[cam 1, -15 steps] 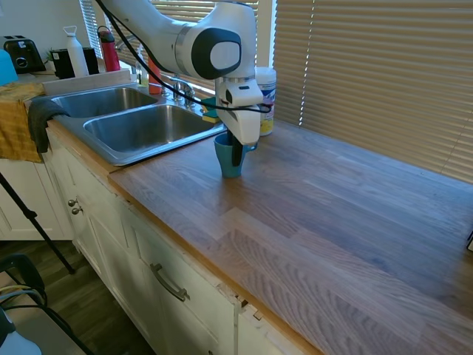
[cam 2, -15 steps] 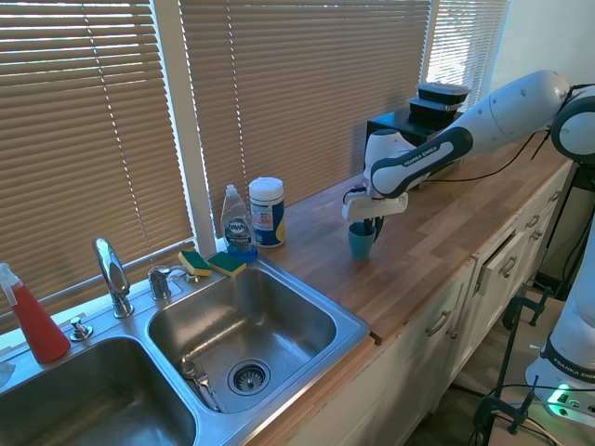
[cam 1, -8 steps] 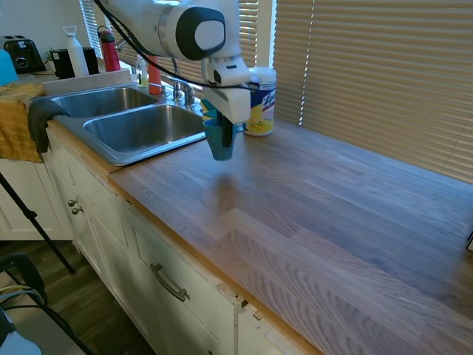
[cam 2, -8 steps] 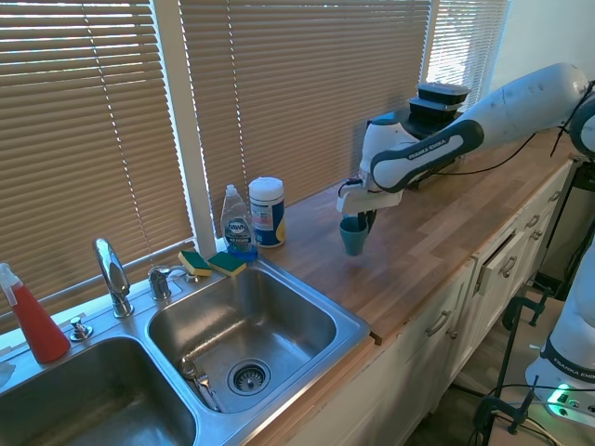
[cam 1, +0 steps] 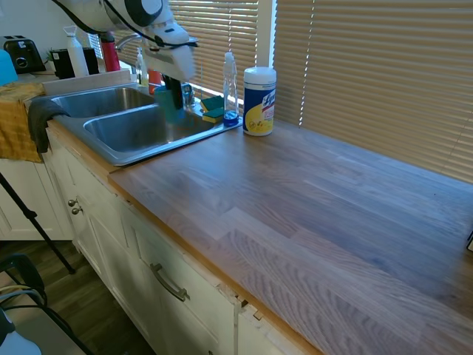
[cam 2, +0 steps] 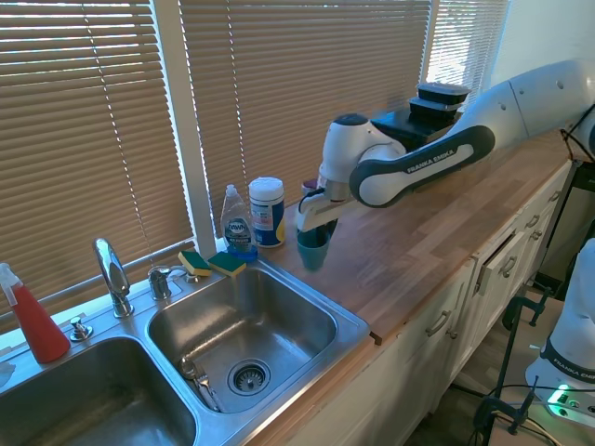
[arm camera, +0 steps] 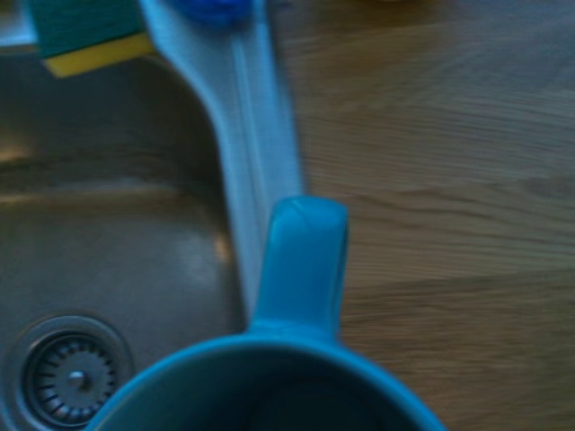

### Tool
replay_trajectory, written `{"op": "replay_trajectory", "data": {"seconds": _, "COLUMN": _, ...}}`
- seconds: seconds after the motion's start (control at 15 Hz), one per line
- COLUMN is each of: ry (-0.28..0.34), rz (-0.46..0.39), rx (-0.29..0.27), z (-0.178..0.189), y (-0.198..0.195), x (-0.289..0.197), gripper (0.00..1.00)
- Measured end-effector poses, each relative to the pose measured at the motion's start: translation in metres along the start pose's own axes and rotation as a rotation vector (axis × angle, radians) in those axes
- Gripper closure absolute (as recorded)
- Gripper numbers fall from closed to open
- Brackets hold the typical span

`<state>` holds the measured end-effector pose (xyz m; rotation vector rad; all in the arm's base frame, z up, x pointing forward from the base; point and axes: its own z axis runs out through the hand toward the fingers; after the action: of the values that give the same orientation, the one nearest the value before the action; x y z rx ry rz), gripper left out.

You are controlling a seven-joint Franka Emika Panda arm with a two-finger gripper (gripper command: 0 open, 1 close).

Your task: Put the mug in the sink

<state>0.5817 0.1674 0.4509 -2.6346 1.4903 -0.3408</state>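
The gripper (cam 2: 314,234) is clamped on the rim of the mug (cam 2: 313,253), which hangs upright in the air, clear of the countertop (cam 2: 418,251) and about over the right-hand edge of the sink (cam 2: 358,325); the wrist view shows its handle (arm camera: 301,265) above the steel rim, with the drain (arm camera: 70,382) off to one side. Pick-up and most of the carry look done; what is left, I judge, is to bring the mug fully over the nearer basin, lower it to the bottom and let go.
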Motion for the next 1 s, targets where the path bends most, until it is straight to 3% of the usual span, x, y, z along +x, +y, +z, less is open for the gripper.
{"op": "replay_trajectory", "data": {"seconds": 0.27, "ry": -0.039, "rz": -0.081, "rx": 0.017, "z": 0.033, "y": -0.074, "x": -0.062, "gripper": 1.00}}
{"op": "replay_trajectory", "data": {"seconds": 0.47, "ry": -0.087, "rz": -0.092, "rx": 0.030, "z": 0.071, "y": -0.113, "x": -0.084, "gripper": 1.00}}
{"op": "replay_trajectory", "data": {"seconds": 1.0, "ry": -0.143, "rz": -0.091, "rx": 0.010, "z": 0.199, "y": -0.163, "x": -0.098, "gripper": 1.00}}
